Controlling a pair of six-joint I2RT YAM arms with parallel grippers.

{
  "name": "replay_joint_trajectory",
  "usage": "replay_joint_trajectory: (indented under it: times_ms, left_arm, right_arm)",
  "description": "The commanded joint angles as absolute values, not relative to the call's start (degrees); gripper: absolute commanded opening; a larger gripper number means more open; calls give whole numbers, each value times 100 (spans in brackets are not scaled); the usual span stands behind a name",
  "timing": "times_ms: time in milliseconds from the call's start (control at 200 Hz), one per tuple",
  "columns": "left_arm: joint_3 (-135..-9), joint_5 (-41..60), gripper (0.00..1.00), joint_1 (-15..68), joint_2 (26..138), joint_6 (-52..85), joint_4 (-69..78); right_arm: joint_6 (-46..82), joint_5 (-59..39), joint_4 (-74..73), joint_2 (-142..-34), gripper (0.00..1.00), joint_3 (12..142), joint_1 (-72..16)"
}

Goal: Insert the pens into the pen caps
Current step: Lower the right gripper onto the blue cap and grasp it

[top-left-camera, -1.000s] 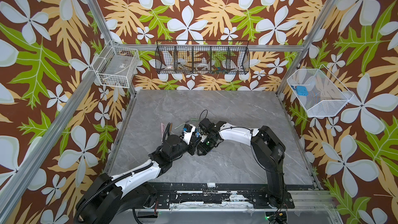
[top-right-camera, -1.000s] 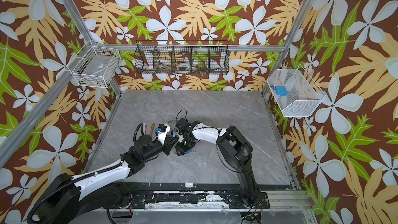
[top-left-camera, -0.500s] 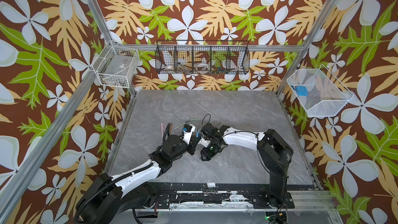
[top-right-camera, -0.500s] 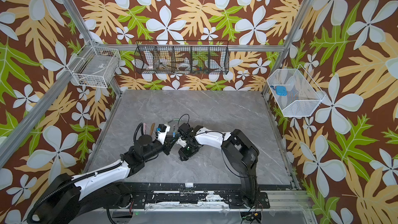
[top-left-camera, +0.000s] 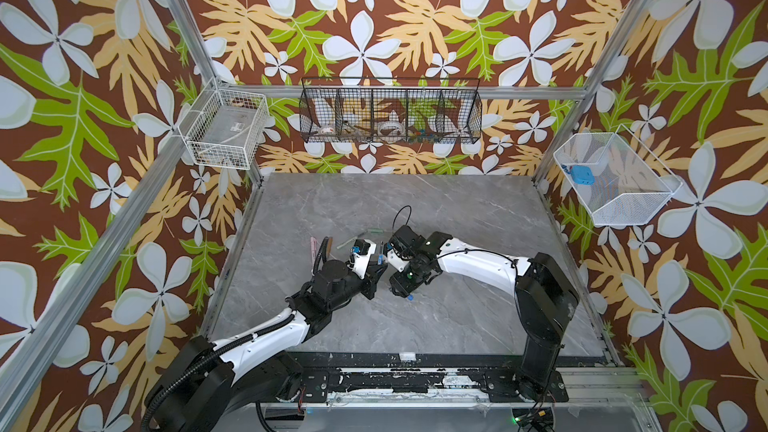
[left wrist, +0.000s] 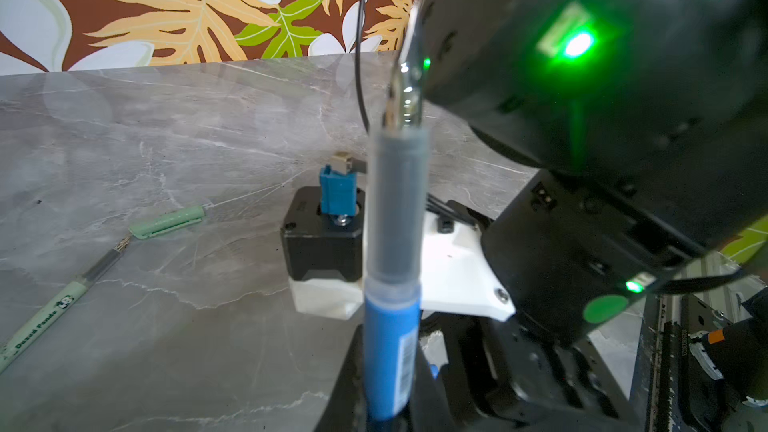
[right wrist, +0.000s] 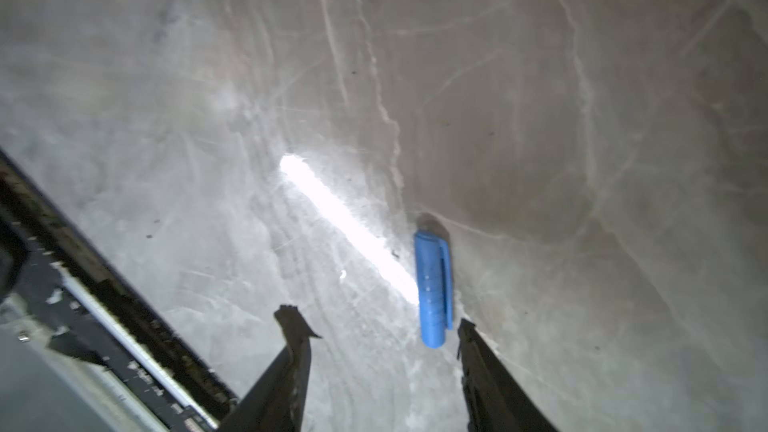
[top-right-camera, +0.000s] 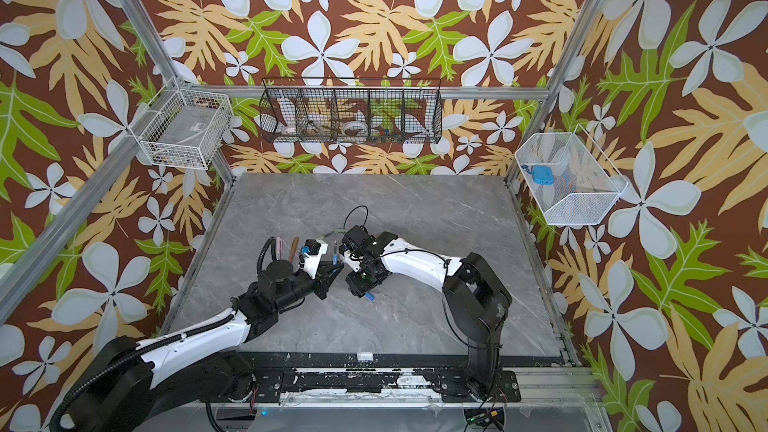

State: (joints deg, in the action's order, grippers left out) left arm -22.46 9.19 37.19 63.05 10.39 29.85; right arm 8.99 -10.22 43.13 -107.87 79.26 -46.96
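My left gripper (left wrist: 388, 409) is shut on the blue pen (left wrist: 391, 351), which stands up out of the jaws with its clear grey tip section (left wrist: 400, 205) pointing away; in both top views the gripper (top-left-camera: 372, 278) (top-right-camera: 328, 280) sits mid-table. The right gripper (right wrist: 380, 322) is open and points down at the table, close to the left one in both top views (top-left-camera: 400, 284) (top-right-camera: 355, 286). The blue pen cap (right wrist: 433, 288) (top-left-camera: 410, 297) lies flat on the marble, just beyond and inside one right fingertip (right wrist: 467, 328). A light green cap (left wrist: 166, 222) and a green pen (left wrist: 41, 326) lie apart on the table.
A pink pen (top-left-camera: 312, 248) and a brown pen (top-left-camera: 328, 245) lie side by side left of the left wrist. The right arm's body (left wrist: 582, 76) looms close beside the held pen. Wire baskets hang on the walls: white (top-left-camera: 226, 130), black (top-left-camera: 390, 116), white (top-left-camera: 615, 178).
The right arm's elbow has swung out to the right and its gripper has shifted slightly toward the table's back, over the blue cap. The left arm and its pen have held still.
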Motion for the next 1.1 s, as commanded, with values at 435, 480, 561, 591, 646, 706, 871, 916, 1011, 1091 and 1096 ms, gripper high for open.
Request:
replay_joint_trajectory:
  times_ms: [435, 480, 561, 591, 646, 706, 871, 916, 1011, 1091, 1096]
  left_arm:
    - [-2267, 834, 0, 3727, 6404, 966, 3047]
    - [-2272, 859, 0, 3727, 6424, 976, 3063]
    - [-2276, 862, 0, 3727, 6434, 976, 3061]
    - [-2276, 850, 0, 3727, 6431, 975, 3059]
    - [-2281, 853, 0, 3727, 6425, 973, 3050]
    - [-2268, 844, 0, 3727, 6403, 973, 3050]
    - [-2270, 839, 0, 3724, 6391, 975, 3045]
    - [-2268, 853, 0, 3727, 6390, 975, 3050]
    - [-2272, 844, 0, 3727, 6390, 976, 3041]
    - [-2268, 848, 0, 3727, 6387, 976, 3049]
    - [-2268, 850, 0, 3727, 6388, 976, 3050]
  right_arm:
    - [252, -663, 4635, -11426, 57, 8114, -4746]
    - [270, -681, 4604, -11442, 57, 8095, -4755]
    - [303, -657, 4558, -11494, 56, 8101, -4770]
    - [329, -665, 4532, -11514, 55, 8100, -4770]
    - [363, -676, 4498, -11546, 54, 8113, -4775]
    - [402, -643, 4474, -11589, 52, 8134, -4791]
    - [496, -488, 4484, -11696, 40, 8102, -4847]
    - [542, -442, 4493, -11724, 36, 8085, -4844]
    - [640, -378, 4453, -11751, 28, 8025, -4847]
    - [709, -381, 4317, -11735, 23, 7963, -4843]
    - [715, -384, 4303, -11730, 23, 7954, -4847]
